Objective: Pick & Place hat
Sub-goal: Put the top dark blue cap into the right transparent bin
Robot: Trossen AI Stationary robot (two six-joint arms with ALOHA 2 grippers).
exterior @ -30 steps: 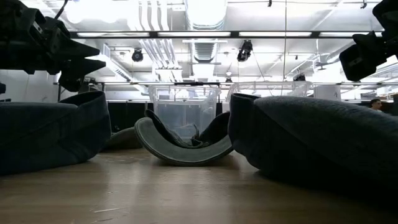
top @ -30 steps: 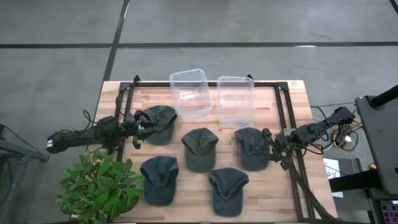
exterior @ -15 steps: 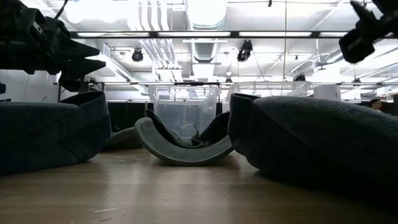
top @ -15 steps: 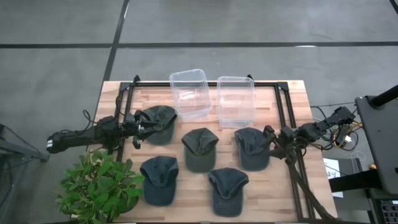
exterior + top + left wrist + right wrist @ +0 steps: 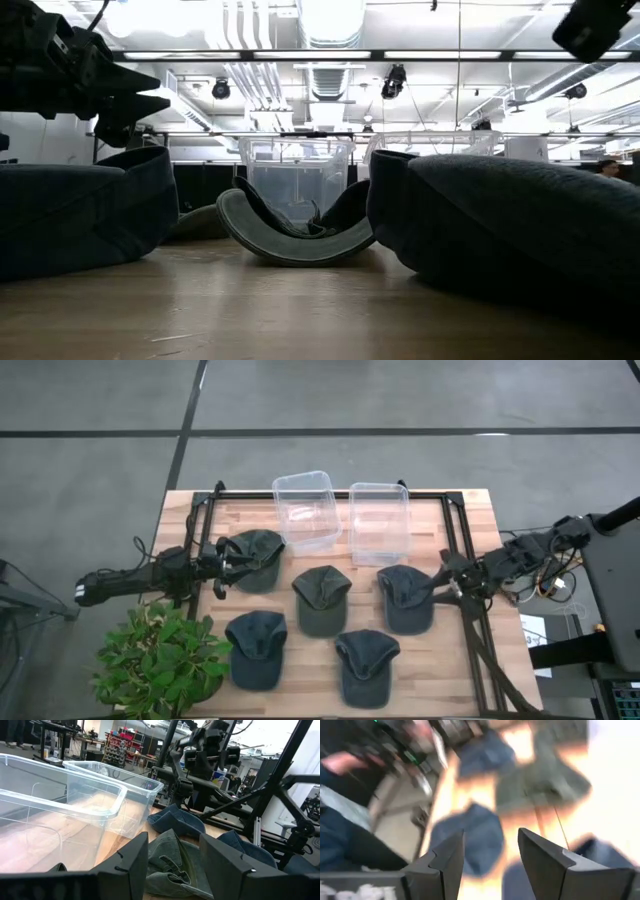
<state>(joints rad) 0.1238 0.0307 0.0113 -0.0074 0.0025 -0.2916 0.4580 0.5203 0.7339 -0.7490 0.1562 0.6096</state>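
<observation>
Beside the two clear bins, in the high view, five dark hats are lying on the wooden table: the left gripper is sitting at the far-left hat, which lies just left of the left bin, while the right gripper is hovering at the right edge of the right hat, below the right bin. Each arm is thus nearest its own hat; the right hat is running lengthwise toward the bin, with the brim at the end away from the bin. At table height, the low view is showing an upturned hat curving in front of the left bin, with the left gripper hanging above a hat at the picture's left. Past the left wrist's fingers, which are standing spread, crumpled hat fabric is lying between them, beside the bins. Through the right wrist view, the fingers are likewise parted, with blurred hats below.
</observation>
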